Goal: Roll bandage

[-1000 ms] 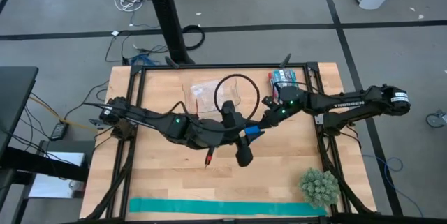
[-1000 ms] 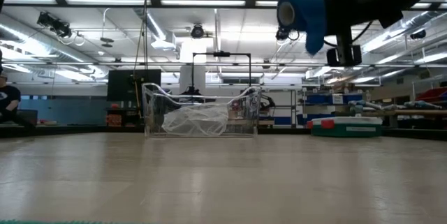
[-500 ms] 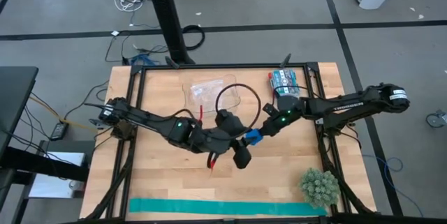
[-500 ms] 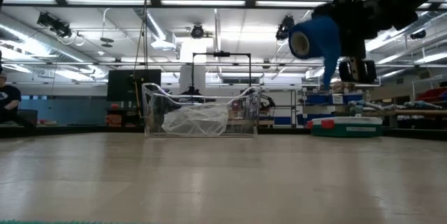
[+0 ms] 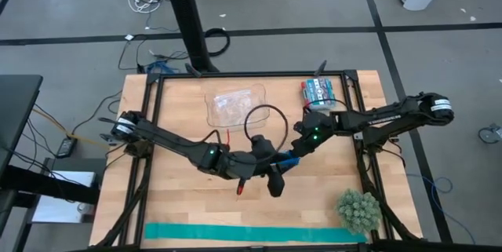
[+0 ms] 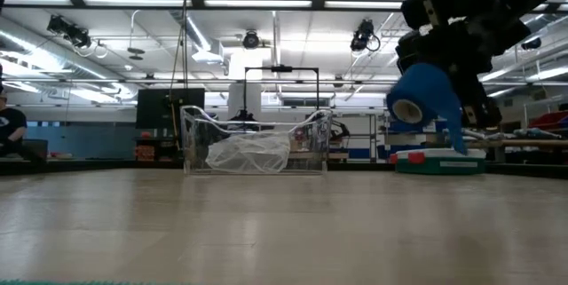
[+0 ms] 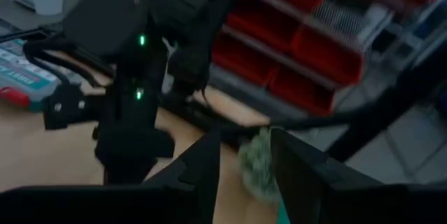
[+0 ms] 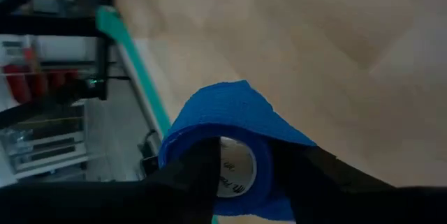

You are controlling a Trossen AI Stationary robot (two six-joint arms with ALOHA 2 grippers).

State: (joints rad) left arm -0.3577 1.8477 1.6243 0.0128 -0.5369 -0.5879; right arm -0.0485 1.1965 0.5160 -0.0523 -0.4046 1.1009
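1. The blue bandage is a small roll, up in the air above the tabletop, not touching it.
2. The right end effector has its fingers around the roll's end.
3. The left end effector is well above the roll; I cannot tell if it is open.
4. A green strip lies well away from the roll.

Dark jointed arms, green lights
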